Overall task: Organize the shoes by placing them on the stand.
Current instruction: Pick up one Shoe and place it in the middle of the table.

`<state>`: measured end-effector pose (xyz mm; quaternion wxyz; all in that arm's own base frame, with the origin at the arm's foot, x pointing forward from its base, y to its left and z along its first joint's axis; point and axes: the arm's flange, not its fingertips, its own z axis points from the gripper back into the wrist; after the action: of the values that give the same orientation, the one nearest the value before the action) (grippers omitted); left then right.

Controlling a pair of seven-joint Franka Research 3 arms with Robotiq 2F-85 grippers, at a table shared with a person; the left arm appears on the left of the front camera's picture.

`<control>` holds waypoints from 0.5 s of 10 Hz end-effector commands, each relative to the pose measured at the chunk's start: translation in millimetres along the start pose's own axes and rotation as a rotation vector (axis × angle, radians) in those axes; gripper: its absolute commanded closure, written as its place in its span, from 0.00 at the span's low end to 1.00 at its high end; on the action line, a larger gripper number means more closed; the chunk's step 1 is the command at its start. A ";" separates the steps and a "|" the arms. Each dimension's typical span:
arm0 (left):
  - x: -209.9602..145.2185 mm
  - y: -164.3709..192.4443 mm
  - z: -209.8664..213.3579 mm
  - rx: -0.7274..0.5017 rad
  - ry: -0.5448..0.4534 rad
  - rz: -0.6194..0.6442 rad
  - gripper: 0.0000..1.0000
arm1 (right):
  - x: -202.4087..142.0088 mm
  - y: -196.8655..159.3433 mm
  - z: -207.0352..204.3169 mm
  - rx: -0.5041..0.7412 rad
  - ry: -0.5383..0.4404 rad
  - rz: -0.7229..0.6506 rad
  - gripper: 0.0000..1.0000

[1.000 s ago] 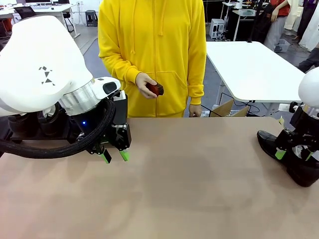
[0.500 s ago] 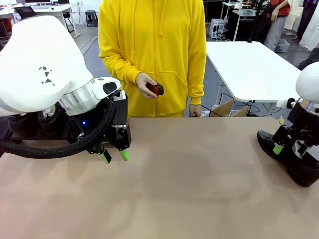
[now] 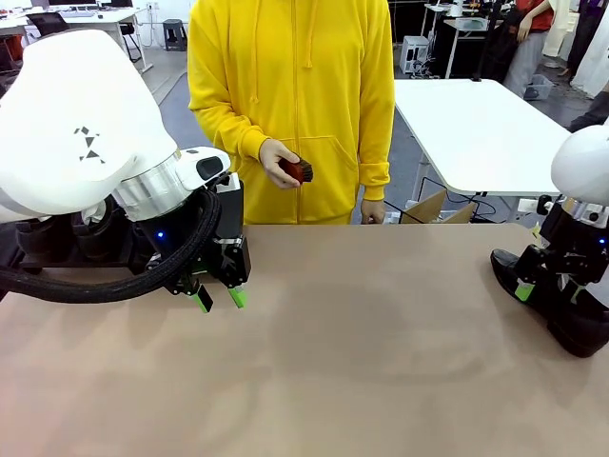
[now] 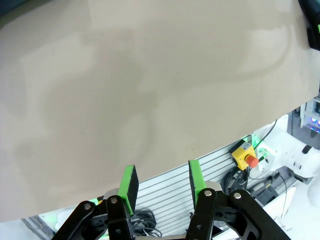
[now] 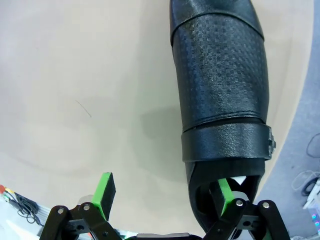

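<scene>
Straddling the shoe's (image 5: 220, 95) heel wall, right end effector (image 5: 162, 192) seemingly open.

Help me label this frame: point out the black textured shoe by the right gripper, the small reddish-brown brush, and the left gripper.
black textured shoe (image 5: 220, 85), right wrist view, on its upper.
small reddish-brown brush (image 3: 299, 170), front view, in the person's hand.
left gripper (image 3: 219, 300), front view, between its green fingertips.

Left pincer (image 3: 218, 300) and right pincer (image 3: 547, 291) both spread, angled tableward.

Bare table (image 3: 381, 362) mid-span, shoe (image 3: 557, 305) blocking right edge, left pincer (image 3: 218, 300) overhanging left side
</scene>
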<state>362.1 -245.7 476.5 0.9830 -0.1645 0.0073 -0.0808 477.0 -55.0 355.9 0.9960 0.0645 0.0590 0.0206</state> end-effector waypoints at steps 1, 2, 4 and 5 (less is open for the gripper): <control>0.9 0.9 0.7 -0.002 -0.001 -0.004 0.45 | 6.8 2.4 -3.9 -0.018 -0.001 0.036 0.00; 0.9 0.9 0.7 -0.002 -0.001 -0.004 0.45 | 7.0 3.3 -5.3 -0.015 -0.004 0.044 0.00; 0.9 0.9 0.7 -0.002 -0.001 -0.004 0.45 | 7.1 6.8 -4.8 0.005 -0.002 0.077 0.12; 0.9 0.9 0.7 -0.002 -0.001 -0.004 0.45 | 6.6 6.7 -4.7 -0.016 0.016 0.077 0.30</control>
<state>362.1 -245.7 476.5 0.9830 -0.1645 0.0073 -0.0807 479.4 -43.9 348.1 0.9952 0.0615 0.0647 0.0405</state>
